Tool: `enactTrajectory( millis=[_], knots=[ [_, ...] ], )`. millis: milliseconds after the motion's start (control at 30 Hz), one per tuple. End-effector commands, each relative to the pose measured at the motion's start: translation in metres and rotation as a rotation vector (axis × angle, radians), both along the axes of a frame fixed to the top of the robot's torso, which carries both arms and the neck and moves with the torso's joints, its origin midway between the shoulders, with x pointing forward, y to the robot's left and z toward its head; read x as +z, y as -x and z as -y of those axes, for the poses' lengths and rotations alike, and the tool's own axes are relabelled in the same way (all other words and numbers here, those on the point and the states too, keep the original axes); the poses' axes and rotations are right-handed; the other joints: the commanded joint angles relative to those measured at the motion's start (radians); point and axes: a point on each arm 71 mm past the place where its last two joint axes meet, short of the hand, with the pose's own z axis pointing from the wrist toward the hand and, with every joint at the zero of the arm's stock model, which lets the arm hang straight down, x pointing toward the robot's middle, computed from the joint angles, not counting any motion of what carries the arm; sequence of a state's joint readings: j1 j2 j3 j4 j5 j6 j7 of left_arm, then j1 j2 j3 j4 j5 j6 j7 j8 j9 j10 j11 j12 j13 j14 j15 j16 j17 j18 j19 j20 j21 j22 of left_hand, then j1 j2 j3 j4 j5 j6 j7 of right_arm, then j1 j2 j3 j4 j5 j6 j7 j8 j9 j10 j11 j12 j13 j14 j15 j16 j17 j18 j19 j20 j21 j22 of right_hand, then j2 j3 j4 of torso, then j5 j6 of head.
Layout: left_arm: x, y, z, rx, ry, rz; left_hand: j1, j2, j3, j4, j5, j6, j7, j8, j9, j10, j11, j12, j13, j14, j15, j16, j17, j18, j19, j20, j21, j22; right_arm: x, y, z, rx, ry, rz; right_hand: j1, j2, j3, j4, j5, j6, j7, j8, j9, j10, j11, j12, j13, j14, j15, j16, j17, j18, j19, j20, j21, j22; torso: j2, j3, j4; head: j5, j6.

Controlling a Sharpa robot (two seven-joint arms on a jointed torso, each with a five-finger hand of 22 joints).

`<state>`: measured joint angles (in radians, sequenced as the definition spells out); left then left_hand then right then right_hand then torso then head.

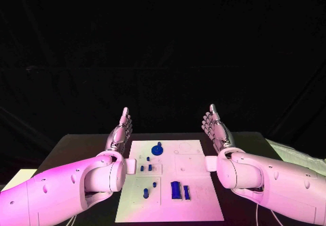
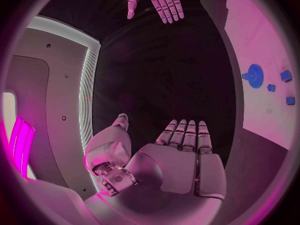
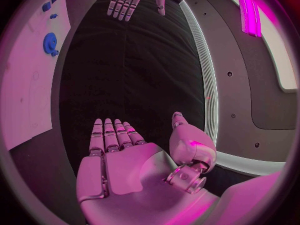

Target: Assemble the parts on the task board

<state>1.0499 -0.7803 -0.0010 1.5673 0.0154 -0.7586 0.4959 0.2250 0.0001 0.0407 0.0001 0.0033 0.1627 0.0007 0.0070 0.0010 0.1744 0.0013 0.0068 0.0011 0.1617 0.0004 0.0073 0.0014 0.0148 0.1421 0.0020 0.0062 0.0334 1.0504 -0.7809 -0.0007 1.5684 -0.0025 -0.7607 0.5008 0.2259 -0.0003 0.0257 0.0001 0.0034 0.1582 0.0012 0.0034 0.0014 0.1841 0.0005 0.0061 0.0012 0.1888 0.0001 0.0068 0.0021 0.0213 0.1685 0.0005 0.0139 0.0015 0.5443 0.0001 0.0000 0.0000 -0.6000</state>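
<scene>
The left hand (image 1: pixel 121 130) and the right hand (image 1: pixel 216 128) are raised with fingers straight and apart, holding nothing, flanking the task board's (image 1: pixel 197 207) far end. Blue parts (image 1: pixel 175 189), including a gear (image 1: pixel 158 150), lie on the board.

No readable text or markings.

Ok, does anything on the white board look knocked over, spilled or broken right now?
Nothing stands out. The small blue parts lie scattered but within the white task board, the round blue gear near its far end. The left hand and right hand flank it, open.
</scene>
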Motion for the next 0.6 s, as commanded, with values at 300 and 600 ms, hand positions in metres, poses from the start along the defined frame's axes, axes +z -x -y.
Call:
enactTrajectory(
  millis=[300,600],
  knots=[
    [0.0031,0.0003,0.0006,0.003,-0.013,0.036,-0.117,0.000,-0.041,0.000,-0.003,-0.085,-0.001,-0.007,-0.001,-0.091,-0.001,-0.007,-0.001,-0.083,0.000,-0.007,-0.001,-0.015,-0.142,-0.002,-0.006,-0.033,0.0015,0.0003,-0.0003,-0.007,0.001,0.017,-0.129,0.000,-0.026,0.000,-0.003,-0.158,-0.001,-0.003,-0.001,-0.105,-0.001,-0.006,-0.001,-0.109,0.000,-0.007,-0.002,-0.021,-0.096,0.000,-0.014,-0.001,0.000,-0.0001,0.0000,0.000,0.000],
    [0.0031,0.0003,0.0006,0.003,-0.013,0.036,-0.225,0.000,-0.041,0.000,-0.003,-0.163,-0.001,-0.007,-0.001,-0.174,-0.001,-0.007,-0.001,-0.162,0.000,-0.007,-0.001,-0.015,-0.142,-0.002,-0.006,-0.033,0.0015,0.0003,-0.0003,-0.007,0.001,0.017,-0.226,0.000,-0.026,0.000,-0.003,-0.158,-0.001,-0.003,-0.001,-0.184,-0.001,-0.006,-0.001,-0.189,0.000,-0.007,-0.002,-0.021,-0.169,0.000,-0.014,-0.001,0.000,-0.0001,0.0000,0.000,0.000]
  ],
)
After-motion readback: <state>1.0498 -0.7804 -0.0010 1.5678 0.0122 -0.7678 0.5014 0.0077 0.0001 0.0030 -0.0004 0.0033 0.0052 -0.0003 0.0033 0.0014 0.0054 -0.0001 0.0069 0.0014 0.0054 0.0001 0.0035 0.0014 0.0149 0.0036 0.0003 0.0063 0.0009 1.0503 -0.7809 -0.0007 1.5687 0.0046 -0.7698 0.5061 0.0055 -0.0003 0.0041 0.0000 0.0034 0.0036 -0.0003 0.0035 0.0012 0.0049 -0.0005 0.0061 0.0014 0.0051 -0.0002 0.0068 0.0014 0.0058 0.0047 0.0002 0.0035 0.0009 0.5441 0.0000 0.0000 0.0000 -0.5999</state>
